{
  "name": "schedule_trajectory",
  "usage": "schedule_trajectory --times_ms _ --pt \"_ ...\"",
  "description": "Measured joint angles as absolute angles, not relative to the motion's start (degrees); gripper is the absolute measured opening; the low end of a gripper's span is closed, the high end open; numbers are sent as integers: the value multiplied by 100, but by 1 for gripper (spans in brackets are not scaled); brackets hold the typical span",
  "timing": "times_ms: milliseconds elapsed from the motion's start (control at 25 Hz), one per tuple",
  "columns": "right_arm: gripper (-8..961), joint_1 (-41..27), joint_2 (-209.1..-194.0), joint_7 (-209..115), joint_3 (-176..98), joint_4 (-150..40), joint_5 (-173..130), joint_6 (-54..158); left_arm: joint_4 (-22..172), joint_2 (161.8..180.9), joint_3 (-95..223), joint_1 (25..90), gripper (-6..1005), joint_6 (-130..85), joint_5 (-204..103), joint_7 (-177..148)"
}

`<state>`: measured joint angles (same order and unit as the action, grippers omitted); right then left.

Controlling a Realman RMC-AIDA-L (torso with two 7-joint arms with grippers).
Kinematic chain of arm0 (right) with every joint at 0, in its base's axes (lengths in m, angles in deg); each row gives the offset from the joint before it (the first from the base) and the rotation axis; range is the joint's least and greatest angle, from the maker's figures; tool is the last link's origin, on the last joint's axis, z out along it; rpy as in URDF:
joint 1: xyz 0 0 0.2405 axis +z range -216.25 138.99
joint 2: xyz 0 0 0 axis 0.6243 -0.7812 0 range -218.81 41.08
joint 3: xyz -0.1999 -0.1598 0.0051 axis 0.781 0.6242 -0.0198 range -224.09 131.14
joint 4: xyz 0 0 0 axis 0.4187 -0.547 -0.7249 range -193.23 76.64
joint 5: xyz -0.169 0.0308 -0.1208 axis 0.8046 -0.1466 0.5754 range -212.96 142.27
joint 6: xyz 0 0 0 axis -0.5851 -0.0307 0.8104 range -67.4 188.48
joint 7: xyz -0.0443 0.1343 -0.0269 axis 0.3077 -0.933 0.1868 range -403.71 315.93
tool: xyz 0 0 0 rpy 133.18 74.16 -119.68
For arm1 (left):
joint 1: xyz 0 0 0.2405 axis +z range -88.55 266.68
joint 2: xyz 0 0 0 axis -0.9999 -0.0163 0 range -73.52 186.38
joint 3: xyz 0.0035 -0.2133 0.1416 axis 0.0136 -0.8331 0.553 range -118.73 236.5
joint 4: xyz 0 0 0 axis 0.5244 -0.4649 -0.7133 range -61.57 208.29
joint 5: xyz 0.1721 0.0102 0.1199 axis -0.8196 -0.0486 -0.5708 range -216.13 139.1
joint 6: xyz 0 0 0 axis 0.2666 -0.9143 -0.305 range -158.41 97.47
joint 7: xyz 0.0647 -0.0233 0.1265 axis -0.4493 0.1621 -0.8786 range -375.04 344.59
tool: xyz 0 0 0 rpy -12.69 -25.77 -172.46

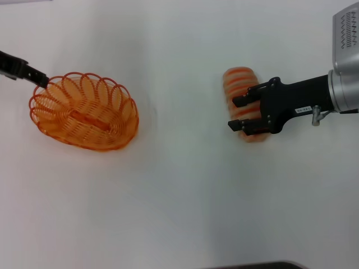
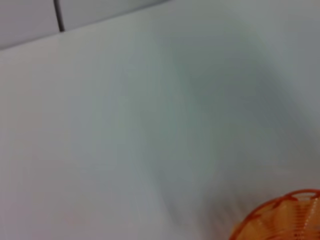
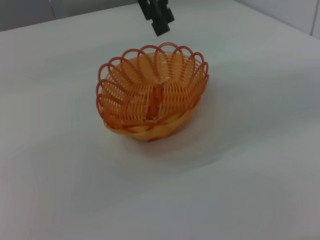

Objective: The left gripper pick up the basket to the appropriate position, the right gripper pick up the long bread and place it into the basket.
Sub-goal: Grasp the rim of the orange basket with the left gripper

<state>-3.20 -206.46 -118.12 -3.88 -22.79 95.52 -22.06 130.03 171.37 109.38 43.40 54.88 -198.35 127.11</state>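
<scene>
The left gripper [image 1: 40, 78] is at the basket's [image 1: 84, 111] far left rim, its fingers pinched together on one of the wire loops. From the right wrist view that black claw [image 3: 159, 17] hangs just over the rim of the basket [image 3: 152, 97], which sits flat on the white table [image 1: 179, 213]. In the left wrist view only a sliver of the basket [image 2: 282, 217] shows at the edge.

Well to the right of the basket, the right gripper [image 1: 238, 112] sits over the long bread [image 1: 244, 103]. Its two fingers [image 1: 241, 101] are spread apart, straddling the loaf across its middle, with striped crust showing between and beyond them. Whether the pads are actually pressing the bread cannot be told. The bread lies on the table, well apart from the basket, not in it yet.
</scene>
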Motion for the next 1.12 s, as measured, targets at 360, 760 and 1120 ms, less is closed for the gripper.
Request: schedule_trajectory --times_ms 360,760,1120 --pt "603 -311 -20675 -11798 -293 -2323 9552 -2064 12493 17279 10998 4180 750 5212 -20076 12673" --pt "602 -259 -20672 -11798 -287 -2330 9555 -2010 11924 17289 11141 4139 749 4625 -20202 12704" --pt "601 -243 -20672 -11775 -286 -2334 9561 -1915 11881 17289 11071 4127 586 4592 -20174 12699"
